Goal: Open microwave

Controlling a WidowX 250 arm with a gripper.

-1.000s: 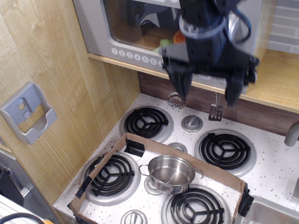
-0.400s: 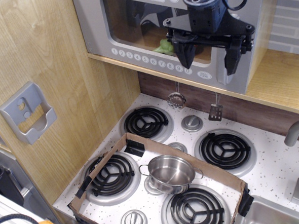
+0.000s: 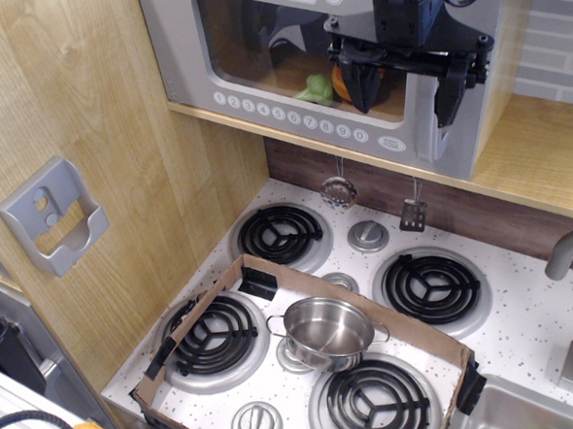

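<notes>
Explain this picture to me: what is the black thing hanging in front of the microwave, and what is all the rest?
It is one camera's view, looking down on a toy kitchen. The black thing is a robot arm's pincer, open and holding nothing, with its two fingers spread in front of the grey microwave, near the silver handle. The door looks shut. Below lies a white stovetop with coil burners, a small steel pot inside a low cardboard frame, and a sink corner at the right.

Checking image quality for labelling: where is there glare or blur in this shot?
In observation.image: the microwave window is clear enough to show its interior; bright highlights on the steel pot; the gripper is dark, its detail mostly lost; the stovetop is sharp and evenly lit.
</notes>
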